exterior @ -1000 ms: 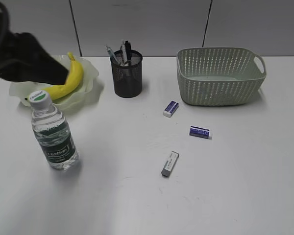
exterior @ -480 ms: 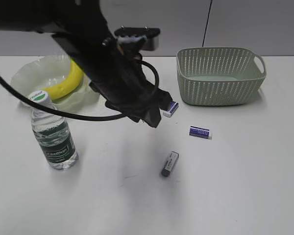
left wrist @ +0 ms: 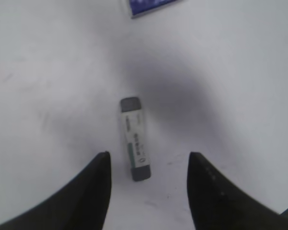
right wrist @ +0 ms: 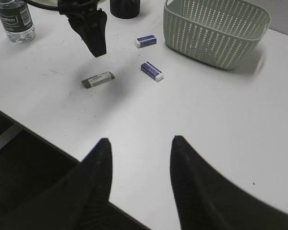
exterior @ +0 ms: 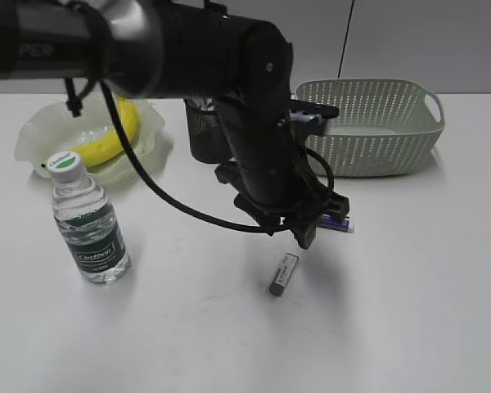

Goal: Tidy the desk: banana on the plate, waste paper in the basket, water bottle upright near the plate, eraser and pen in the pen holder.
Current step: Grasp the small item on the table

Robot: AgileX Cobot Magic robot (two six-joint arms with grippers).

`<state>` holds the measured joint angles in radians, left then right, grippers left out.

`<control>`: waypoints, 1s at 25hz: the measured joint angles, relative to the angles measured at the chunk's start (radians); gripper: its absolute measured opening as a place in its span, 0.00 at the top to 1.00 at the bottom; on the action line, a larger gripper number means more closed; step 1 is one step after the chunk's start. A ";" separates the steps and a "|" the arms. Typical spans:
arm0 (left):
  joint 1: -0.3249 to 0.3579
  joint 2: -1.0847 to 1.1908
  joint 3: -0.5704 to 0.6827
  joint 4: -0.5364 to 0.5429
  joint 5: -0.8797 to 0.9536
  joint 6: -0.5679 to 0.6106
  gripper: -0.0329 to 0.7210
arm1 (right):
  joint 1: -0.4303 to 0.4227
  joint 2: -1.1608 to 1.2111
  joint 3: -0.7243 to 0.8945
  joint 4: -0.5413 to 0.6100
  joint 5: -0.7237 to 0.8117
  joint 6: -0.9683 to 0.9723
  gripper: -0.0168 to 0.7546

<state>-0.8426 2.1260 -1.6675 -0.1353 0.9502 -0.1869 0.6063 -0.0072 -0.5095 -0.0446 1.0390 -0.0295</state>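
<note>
The grey eraser lies flat on the white desk, near the middle, with the left pincer hanging just above it, jaws apart and gripping nothing. A purple eraser sits just right of the arm. Far left, the banana rests in the plate; the water bottle stands upright nearby. The right pincer hovers open, well apart.

Banana is laid in wavy plate; bottle is stood upright nearby; grey eraser is left flat on counter.
</note>
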 joint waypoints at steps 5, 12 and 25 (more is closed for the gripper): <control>-0.037 0.087 -0.102 0.071 0.066 -0.048 0.45 | 0.000 0.000 0.000 0.000 0.000 0.001 0.55; -0.040 0.166 -0.138 0.074 0.111 -0.054 0.44 | 0.000 0.000 0.000 0.000 0.000 0.001 0.55; -0.041 0.226 -0.148 0.072 0.088 -0.054 0.47 | 0.000 0.000 0.000 0.000 0.000 0.001 0.55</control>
<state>-0.8832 2.3525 -1.8151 -0.0638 1.0383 -0.2407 0.6063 -0.0072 -0.5095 -0.0449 1.0390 -0.0287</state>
